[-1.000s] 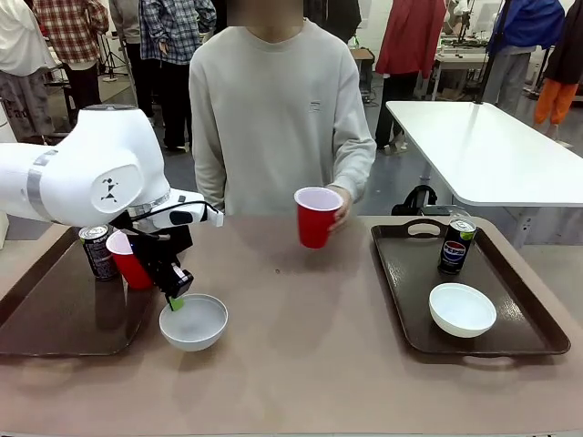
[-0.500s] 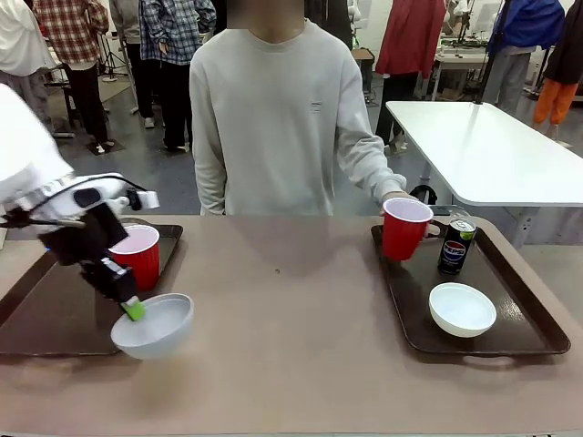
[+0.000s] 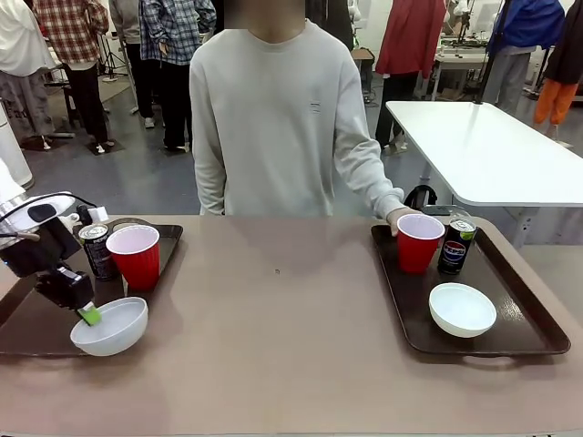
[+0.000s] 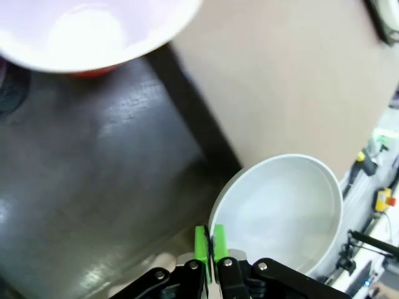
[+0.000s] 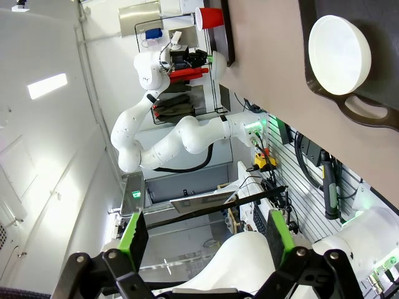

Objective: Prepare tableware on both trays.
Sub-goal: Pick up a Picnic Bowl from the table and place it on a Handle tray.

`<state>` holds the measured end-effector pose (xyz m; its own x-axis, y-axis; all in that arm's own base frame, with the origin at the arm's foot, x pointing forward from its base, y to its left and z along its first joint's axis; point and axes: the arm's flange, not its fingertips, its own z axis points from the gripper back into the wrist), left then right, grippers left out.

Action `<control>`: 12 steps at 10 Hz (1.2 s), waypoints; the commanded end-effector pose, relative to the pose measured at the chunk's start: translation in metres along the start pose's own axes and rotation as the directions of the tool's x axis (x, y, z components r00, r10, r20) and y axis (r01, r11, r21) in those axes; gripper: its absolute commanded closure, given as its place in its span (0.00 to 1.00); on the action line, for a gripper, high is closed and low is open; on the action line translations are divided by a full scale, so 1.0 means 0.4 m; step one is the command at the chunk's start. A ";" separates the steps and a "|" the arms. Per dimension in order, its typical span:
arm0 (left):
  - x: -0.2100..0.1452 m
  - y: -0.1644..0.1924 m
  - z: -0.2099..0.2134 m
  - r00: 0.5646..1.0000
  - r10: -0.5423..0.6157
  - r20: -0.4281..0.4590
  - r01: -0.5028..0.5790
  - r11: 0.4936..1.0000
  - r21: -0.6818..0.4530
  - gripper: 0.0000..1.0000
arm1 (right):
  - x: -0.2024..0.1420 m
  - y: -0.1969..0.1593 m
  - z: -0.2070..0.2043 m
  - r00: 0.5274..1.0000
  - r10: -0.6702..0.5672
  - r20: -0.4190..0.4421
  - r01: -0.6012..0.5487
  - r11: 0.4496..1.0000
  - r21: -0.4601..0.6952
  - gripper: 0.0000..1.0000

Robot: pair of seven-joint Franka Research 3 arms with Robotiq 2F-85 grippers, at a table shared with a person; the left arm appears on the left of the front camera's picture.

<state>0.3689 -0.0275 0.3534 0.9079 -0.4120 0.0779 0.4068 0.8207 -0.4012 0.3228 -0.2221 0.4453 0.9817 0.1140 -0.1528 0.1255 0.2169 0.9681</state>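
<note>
Left fingers: my left gripper (image 3: 88, 315) has its green pads pinched together on the near rim of the small round white bowl (image 3: 110, 326); the left wrist view shows the rim clamped between them.
Bowl position: it hangs at the right edge of the left dark brown rectangular plastic tray (image 3: 36, 323), part over the rim and part over the table (image 3: 291, 346).
Key relation: the tray floor lies leftward of the bowl, so I judge the next move is a short shift that way, then lower and release.
Right fingers: my right gripper (image 5: 202, 240) is spread wide, holding nothing, well away from the right tray (image 3: 537, 314).
Person: a hand sets a red plastic cup (image 3: 419, 242) on the right tray.
Readable text: "pepsi" on the dark blue can (image 3: 456, 246).
</note>
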 end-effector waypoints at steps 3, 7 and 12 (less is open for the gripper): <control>-0.066 -0.031 0.010 0.992 0.111 0.054 -0.119 0.978 0.174 1.00 | -0.011 -0.001 0.008 1.000 0.010 -0.010 -0.010 1.000 -0.001 0.00; -0.061 -0.038 0.030 0.979 0.196 0.061 -0.205 0.938 0.280 1.00 | -0.011 -0.001 0.008 1.000 0.010 -0.010 -0.010 1.000 -0.001 0.00; -0.024 0.001 -0.011 0.964 0.258 0.067 -0.266 0.906 0.329 1.00 | -0.011 -0.001 0.008 1.000 0.010 -0.010 -0.010 1.000 -0.001 0.00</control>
<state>0.3796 -0.0232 0.3708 0.9834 -0.1799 0.0247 0.1816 0.9757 -0.1224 0.3229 -0.2220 0.4453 0.9816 0.1141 -0.1529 0.1256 0.2171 0.9680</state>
